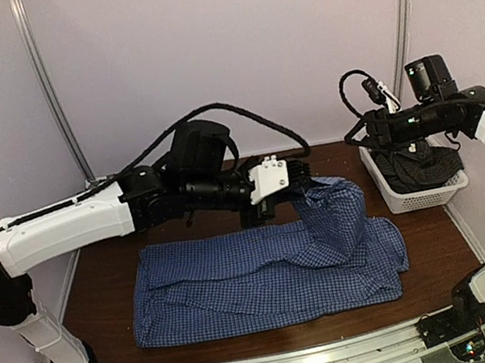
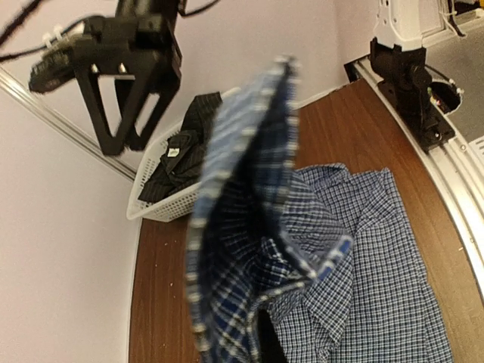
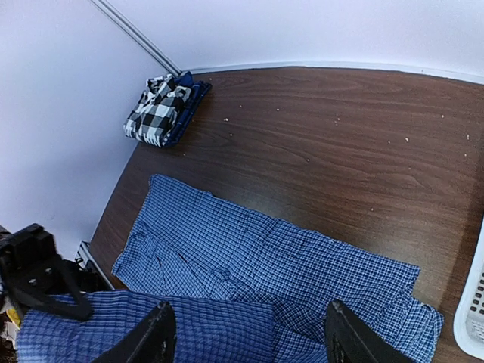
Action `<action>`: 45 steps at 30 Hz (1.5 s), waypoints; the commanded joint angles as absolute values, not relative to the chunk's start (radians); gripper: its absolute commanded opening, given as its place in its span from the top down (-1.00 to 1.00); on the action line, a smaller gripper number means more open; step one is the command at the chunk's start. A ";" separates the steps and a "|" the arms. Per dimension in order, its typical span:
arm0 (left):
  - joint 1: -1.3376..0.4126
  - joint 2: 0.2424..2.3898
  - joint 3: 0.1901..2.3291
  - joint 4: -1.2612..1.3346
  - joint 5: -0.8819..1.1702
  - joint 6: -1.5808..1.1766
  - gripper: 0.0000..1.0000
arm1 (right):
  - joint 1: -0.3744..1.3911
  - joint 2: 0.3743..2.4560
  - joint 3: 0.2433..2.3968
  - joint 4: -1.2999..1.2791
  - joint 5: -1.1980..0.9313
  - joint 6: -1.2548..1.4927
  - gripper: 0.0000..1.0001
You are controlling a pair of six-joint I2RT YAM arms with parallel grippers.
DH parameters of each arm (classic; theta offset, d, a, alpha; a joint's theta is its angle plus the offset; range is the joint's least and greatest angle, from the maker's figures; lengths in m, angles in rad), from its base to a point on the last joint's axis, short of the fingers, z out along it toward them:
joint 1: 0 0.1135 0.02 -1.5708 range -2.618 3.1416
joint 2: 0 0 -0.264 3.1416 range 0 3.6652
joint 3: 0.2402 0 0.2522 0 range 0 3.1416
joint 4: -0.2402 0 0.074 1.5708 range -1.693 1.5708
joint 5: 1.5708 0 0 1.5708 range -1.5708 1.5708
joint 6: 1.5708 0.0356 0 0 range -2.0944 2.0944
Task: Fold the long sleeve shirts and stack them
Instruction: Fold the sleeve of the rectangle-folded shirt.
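The blue fine-check shirt (image 1: 259, 277) lies spread across the table, also seen in the right wrist view (image 3: 249, 249). My left gripper (image 1: 269, 200) is shut on its right part and holds that fold (image 1: 332, 208) lifted above the table. In the left wrist view the raised cloth (image 2: 242, 227) hangs in front of the camera and hides the fingers. My right gripper (image 3: 249, 340) is open and empty, high above the basket (image 1: 415, 200). A folded black-and-white plaid shirt (image 3: 156, 113) lies on a folded navy one (image 3: 190, 94) at the table's far left corner.
The white basket (image 2: 159, 208) at the right edge holds dark shirts (image 1: 419, 167). The right arm's base (image 2: 412, 83) stands at the near edge. Walls close in the back and the sides.
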State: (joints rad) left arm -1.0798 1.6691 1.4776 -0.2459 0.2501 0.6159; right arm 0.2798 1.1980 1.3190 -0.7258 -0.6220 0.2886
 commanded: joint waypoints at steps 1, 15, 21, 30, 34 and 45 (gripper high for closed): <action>-1.098 1.676 1.633 -0.354 0.350 0.535 1.00 | 0.245 1.213 1.276 -0.694 -0.588 0.272 -0.36; -1.080 1.666 1.628 -0.319 0.252 0.177 1.00 | 0.216 1.231 1.181 -0.584 -0.636 0.307 -0.36; -0.972 1.697 1.626 -0.324 0.353 0.030 1.00 | 0.216 1.232 1.142 -0.552 -0.656 0.318 -0.36; -0.823 1.768 1.646 -0.359 0.463 -0.148 1.00 | 0.216 1.239 1.116 -0.524 -0.670 0.326 -0.36; -0.784 1.796 1.622 -0.372 0.479 -0.202 1.00 | 0.216 1.241 1.103 -0.518 -0.673 0.328 -0.36; -0.646 1.768 1.410 -0.297 0.582 -0.351 1.00 | 0.216 1.246 1.065 -0.488 -0.684 0.332 -0.36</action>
State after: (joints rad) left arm -0.6838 1.7969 1.4807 -0.3580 0.5205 -0.2775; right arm 0.2226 1.2400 1.0813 -0.5289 -0.6670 0.3222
